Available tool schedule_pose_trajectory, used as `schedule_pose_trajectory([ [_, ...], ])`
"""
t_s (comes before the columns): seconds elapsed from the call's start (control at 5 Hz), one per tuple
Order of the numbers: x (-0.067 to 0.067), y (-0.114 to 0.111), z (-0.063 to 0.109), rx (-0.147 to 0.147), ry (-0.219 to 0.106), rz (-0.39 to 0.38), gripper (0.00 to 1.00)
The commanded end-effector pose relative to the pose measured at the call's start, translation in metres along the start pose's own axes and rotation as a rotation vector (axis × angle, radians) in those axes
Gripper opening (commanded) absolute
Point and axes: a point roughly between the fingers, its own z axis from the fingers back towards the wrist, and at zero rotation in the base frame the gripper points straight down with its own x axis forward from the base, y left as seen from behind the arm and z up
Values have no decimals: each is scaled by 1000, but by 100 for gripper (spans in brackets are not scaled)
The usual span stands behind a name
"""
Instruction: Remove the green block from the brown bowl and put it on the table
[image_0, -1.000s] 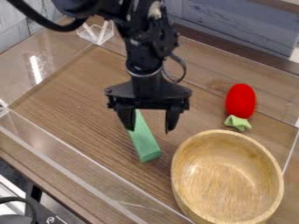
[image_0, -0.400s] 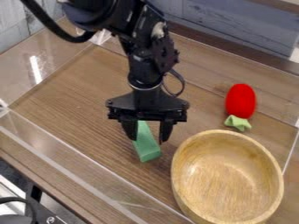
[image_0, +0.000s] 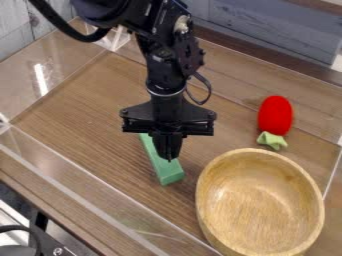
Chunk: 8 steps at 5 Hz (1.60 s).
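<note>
The green block (image_0: 163, 165) lies on the table (image_0: 80, 120) just left of the brown bowl (image_0: 261, 205), which holds nothing. My gripper (image_0: 170, 152) points straight down over the block's far half. Its black fingers (image_0: 166, 140) are drawn together above the bar, and the block's near end sticks out toward the front. The black arm rises from the gripper to the top of the view.
A red strawberry-like toy (image_0: 275, 115) with green leaves stands right of the arm, behind the bowl. Clear acrylic walls (image_0: 54, 165) edge the tabletop at the front left and at the back.
The gripper has come down over the green block and its fingers have closed from wide open to shut. The block's far end has not shifted.
</note>
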Motion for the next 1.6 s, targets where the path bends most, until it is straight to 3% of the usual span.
schedule_pose_trajectory([
  [0.0,13,-3,20,-31,-57,5,100],
  [0.4,20,-5,42,-54,-79,-8,100],
  [0.8,31,-10,71,-88,-131,-42,100],
  [1.0,33,-9,69,-90,-159,-66,100],
  [1.4,33,-3,65,-67,-186,-84,100],
])
